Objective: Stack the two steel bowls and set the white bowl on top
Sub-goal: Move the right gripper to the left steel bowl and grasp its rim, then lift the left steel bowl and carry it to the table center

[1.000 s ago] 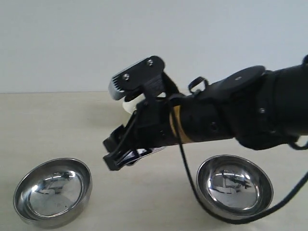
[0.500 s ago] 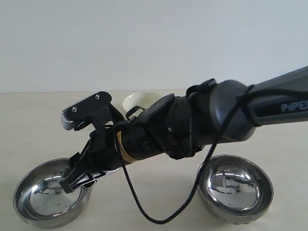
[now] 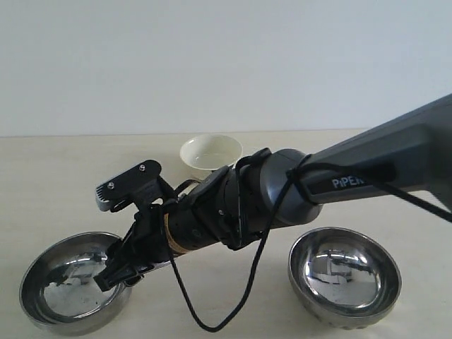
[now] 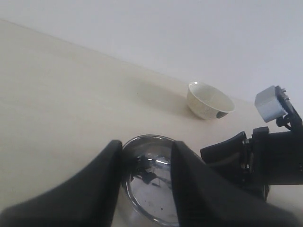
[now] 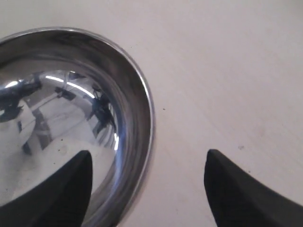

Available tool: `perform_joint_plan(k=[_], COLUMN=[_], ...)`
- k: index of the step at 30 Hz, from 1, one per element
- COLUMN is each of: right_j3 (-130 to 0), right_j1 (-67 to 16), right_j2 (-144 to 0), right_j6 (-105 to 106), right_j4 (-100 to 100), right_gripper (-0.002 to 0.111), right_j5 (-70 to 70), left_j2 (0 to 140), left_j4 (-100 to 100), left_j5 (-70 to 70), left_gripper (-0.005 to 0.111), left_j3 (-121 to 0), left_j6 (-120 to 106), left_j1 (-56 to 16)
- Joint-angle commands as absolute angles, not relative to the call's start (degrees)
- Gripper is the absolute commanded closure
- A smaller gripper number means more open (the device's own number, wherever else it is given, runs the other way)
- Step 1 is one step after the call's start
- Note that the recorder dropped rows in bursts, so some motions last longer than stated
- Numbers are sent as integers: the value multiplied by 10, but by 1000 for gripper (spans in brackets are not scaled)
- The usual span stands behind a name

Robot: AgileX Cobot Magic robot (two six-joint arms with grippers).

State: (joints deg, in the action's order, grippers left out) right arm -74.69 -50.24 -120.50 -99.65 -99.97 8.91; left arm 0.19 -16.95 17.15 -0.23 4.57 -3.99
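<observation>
On the left of the worktop [image 3: 56, 183]: the left steel bowl [image 3: 76, 284] sits upright and empty, with the right arm [image 3: 282, 194] reaching across the middle to it.
Right jaws: wide open and holding nothing. In the right wrist view they straddle the bowl's thin rim, one finger [image 5: 59, 191] over the inside and the other out over bare worktop.
Left jaws: open and empty. The left wrist view shows one finger [image 4: 97, 191] on each side of that same bowl, which lies beyond them. I cannot tell how near it they hang.
Right steel bowl [image 3: 345, 277]: upright on the right, well apart from the left one, untouched.
White bowl [image 3: 210, 152]: upright towards the back, behind the arm, apart from both steel bowls.
Step in hand: probably closing on the rim to lift the left bowl, so nothing is stacked yet.
Risk, slip: the rim is thin and mirror-polished. A shallow pinch could let the bowl swing or drop out once lifted.
Risk, skid or tip: if the outer finger meets the wall first, the light bowl may slide or rock up on its edge rather than be caught.
Risk, cable: the black cable [image 3: 189, 311] loops low between the steel bowls and could drag or snag as the arm travels to the right.
Risk, crowding: only the right arm works at the bowl, but a lift towards the left jaws could knock them.
</observation>
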Motion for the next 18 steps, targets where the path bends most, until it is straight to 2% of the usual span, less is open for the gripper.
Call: perform_joint_plan(k=[1,4,6,11,18], right_j3=[-766,-766,-766,-766,-766], right_j1=[-504,-504,-504,-504,-503], right_j2=[-1225,-1229,-1229,-1228,-1191], right_j6=[-1008,-1015,-1015,-1004,-997], right_j4=[-999,-999,-999,-999,-999], right_gripper=[48,51,62,109,108], right_j5=[100,104,104,122,107], left_j2=[0,0,0,0,0], left_j4=[-170,-170,-170,-170,-170], left_j5=[174,175,175,175,174], left_gripper=[74,74,74,74,74], left_j3=[0,0,0,0,0], left_j6=[45,45,45,45,45], left_j1=[-38,-38,-38,-38,-38])
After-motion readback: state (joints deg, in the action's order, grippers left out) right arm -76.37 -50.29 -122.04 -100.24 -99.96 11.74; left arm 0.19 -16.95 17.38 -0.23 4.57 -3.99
